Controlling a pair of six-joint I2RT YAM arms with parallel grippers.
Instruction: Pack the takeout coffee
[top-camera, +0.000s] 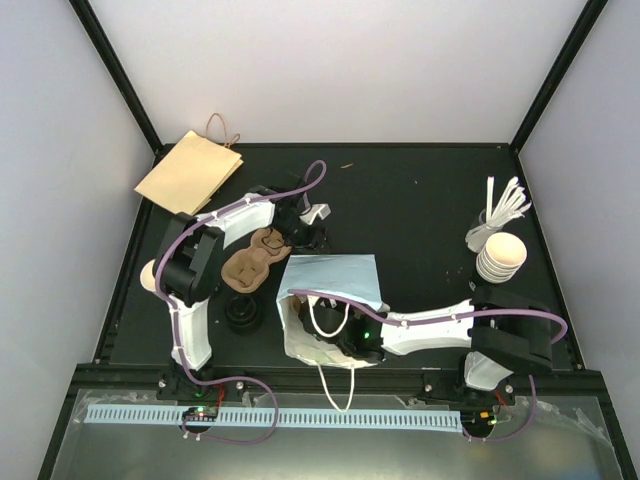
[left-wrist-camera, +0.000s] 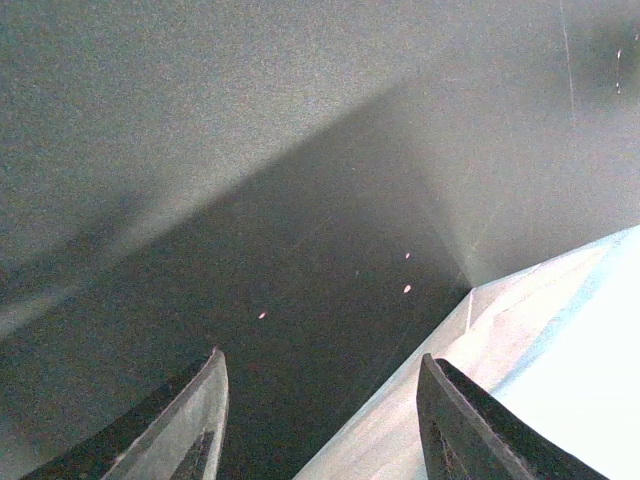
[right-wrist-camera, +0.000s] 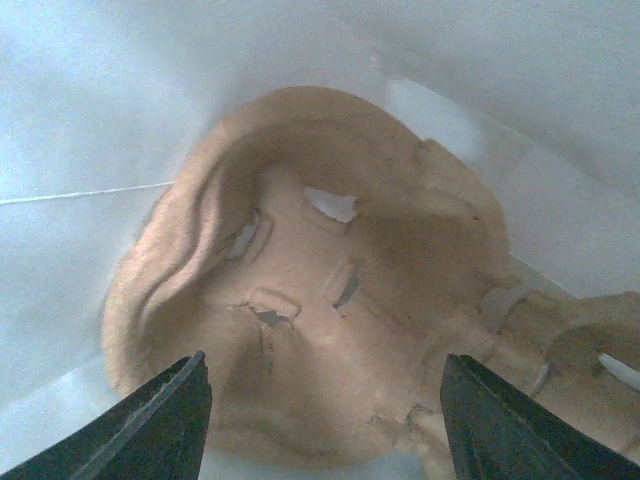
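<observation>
**White bag holds a pulp carrier; coffee cup not located**

White paper bag (top-camera: 335, 280) lies on its side on the black table (top-camera: 420, 200), centre near, with its mouth and cord handles towards the near edge. The right arm reaches in through that mouth from the right.

The right wrist view shows the right gripper (right-wrist-camera: 325, 362) inside the bag. Its fingers are spread wide and grasp nothing. Ahead of them a brown pulp cup carrier (right-wrist-camera: 330, 290) rests against the bag's inner wall.

The left gripper (left-wrist-camera: 322, 358) hangs over bare table just beyond the bag's far edge. Its fingers are parted and empty, and a corner of the bag shows at the lower right of its wrist view.

The takeout coffee cannot be identified with confidence in any view, so its position, long axis and heading cannot be told. A pale round object (top-camera: 148, 275) sits at the left table edge, half hidden behind the left arm; whether it is a cup cannot be told.

Other items:
- Stacked pulp carriers (top-camera: 255, 260) lie left of the bag.
- Black lids (top-camera: 243, 315) sit just nearer than those carriers.
- A brown paper bag (top-camera: 190, 172) lies flat at the far left corner.
- A stack of lidless white cups (top-camera: 500, 256) sits at the right.
- White sticks (top-camera: 503, 205) stand just beyond the cups.
</observation>
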